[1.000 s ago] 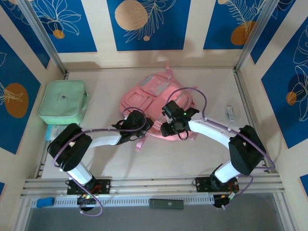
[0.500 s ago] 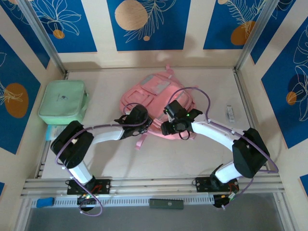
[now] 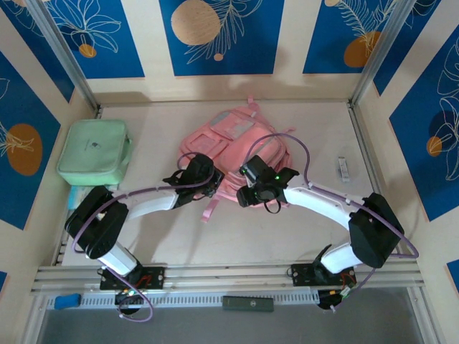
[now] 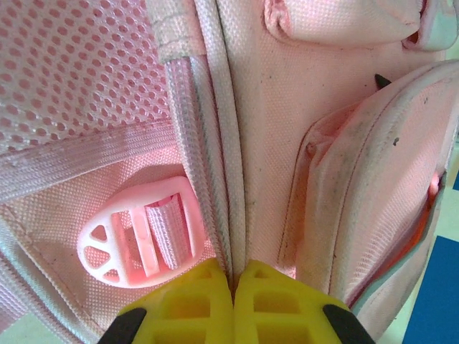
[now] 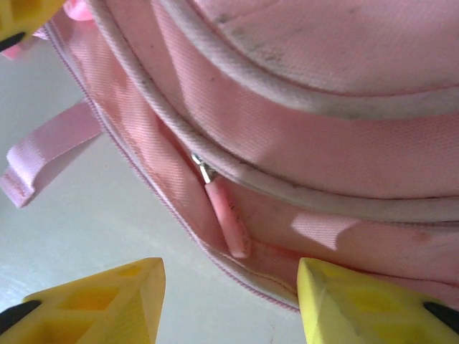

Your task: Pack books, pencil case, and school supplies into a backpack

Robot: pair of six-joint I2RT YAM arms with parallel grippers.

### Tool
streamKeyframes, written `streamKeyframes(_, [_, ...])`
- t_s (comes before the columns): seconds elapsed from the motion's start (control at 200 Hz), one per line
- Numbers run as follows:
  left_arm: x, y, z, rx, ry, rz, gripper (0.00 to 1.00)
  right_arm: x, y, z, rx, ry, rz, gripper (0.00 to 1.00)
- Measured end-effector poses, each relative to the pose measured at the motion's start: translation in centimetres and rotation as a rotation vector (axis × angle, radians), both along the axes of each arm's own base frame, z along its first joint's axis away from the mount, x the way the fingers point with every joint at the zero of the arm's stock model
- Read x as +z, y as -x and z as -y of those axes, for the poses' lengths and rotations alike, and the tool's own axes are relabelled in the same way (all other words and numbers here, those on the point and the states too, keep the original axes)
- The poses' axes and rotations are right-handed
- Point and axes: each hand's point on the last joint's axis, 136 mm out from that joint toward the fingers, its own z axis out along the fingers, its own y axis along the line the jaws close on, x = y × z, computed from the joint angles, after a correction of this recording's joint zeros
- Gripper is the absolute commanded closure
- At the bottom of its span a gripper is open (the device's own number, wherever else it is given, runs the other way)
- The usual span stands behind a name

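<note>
Backpack (image 3: 233,147) of pink woven fabric lies flat in the middle of the pale tabletop (image 3: 287,236), its greyish top panel toward the far wall and its front pockets facing up. A mint green square bag (image 3: 95,152) sits well apart on the left.

The left arm (image 3: 147,203) stretches low across the tabletop to the backpack's near left edge. The right arm (image 3: 315,201) bends in from the other side to the near edge, and the two wrists are close together.

The left jaws are closed, yellow tips pressed together right at a raised seam that runs down between a mesh panel (image 4: 72,64) and a padded pocket; whether they pinch any fabric cannot be told. A rounded pink plastic buckle (image 4: 140,233) threaded with webbing lies just beside them.

The right jaws stand apart and grip nothing. Ahead of the gap between them, a slim pink zip pull (image 5: 228,222) hangs on a metal link under a corded rim. A flat webbing strap (image 5: 50,161) rests on the tabletop nearby.
</note>
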Motion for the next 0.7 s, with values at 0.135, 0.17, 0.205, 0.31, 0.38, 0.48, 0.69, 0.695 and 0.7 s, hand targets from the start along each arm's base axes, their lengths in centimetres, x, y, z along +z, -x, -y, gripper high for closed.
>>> streamKeyframes(0.135, [0.0, 0.0, 0.0, 0.005, 0.007, -0.003, 1.00, -0.4, -0.3, -0.7, 0.022, 0.021, 0.020, 0.55])
streamKeyframes(0.17, [0.0, 0.0, 0.0, 0.005, 0.007, -0.003, 1.00, -0.6, -0.3, -1.0, 0.033, 0.030, 0.021, 0.57])
streamKeyframes(0.205, [0.0, 0.0, 0.0, 0.004, 0.007, -0.004, 1.00, -0.8, -0.5, -1.3, 0.041, 0.037, 0.028, 0.58])
streamKeyframes(0.31, [0.2, 0.0, 0.0, 0.005, 0.010, 0.000, 1.00, -0.9, -1.3, -1.9, 0.037, 0.047, 0.054, 0.62])
streamKeyframes(0.38, [0.6, -0.1, -0.1, 0.009, 0.015, 0.009, 1.00, -1.1, -1.8, -1.8, 0.026, 0.064, 0.070, 0.63])
streamKeyframes(0.48, [1.1, -0.4, -0.4, 0.020, 0.019, 0.021, 1.00, -1.2, -2.4, -1.8, 0.021, 0.082, 0.102, 0.74])
streamKeyframes(0.69, [1.5, -0.7, -0.8, 0.037, 0.018, 0.035, 1.00, -1.2, -3.2, -2.1, 0.015, 0.080, 0.141, 0.85])
streamKeyframes(0.695, [1.5, -0.8, -0.8, 0.037, 0.017, 0.035, 1.00, -1.2, -3.2, -2.1, 0.014, 0.078, 0.142, 0.86])
streamKeyframes(0.7, [1.5, -0.7, -0.8, 0.037, 0.017, 0.035, 1.00, -1.2, -3.2, -2.2, 0.015, 0.078, 0.142, 0.86])
